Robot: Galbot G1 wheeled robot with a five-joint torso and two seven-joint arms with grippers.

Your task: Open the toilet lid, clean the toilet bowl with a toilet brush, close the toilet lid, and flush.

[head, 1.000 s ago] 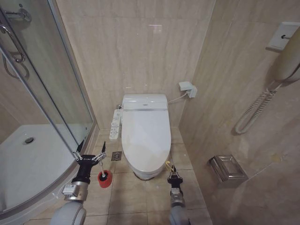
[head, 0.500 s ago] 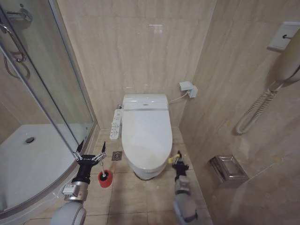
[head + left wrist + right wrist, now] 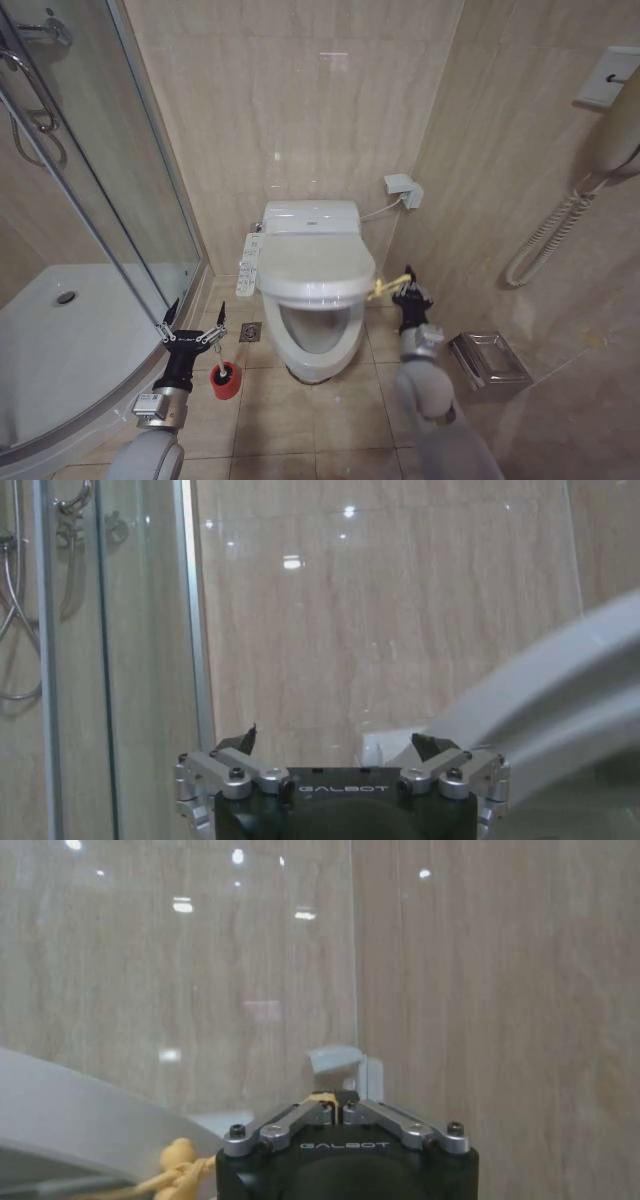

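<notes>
1. Head view: The opening step is under way. The right gripper (image 3: 408, 293), raised on an extended forearm just beside the toilet's right flank, is pinched on the yellow tie (image 3: 388, 286) and holds the toilet lid (image 3: 316, 270) partly lifted, with the toilet bowl (image 3: 315, 340) exposed beneath its front edge. The lid looks well short of upright; the next move, by this reading, calls for carrying the tie up and back in an arc toward the tank without letting it slip. The left gripper (image 3: 194, 335) hangs low with fingers spread, near the toilet brush (image 3: 217, 360) standing in its red holder cup (image 3: 224, 381) on the floor tiles beside the shower enclosure (image 3: 70, 330).

2. Left wrist view: The left gripper (image 3: 338, 744) points at the tiled wall, its fingers apart and empty; the tilted white lid (image 3: 560, 682) crosses the frame's edge.

3. Right wrist view: The right gripper (image 3: 333, 1102) is clamped, a strand of yellow tie (image 3: 182, 1164) trailing beside it toward the lid (image 3: 90, 1102).
</notes>
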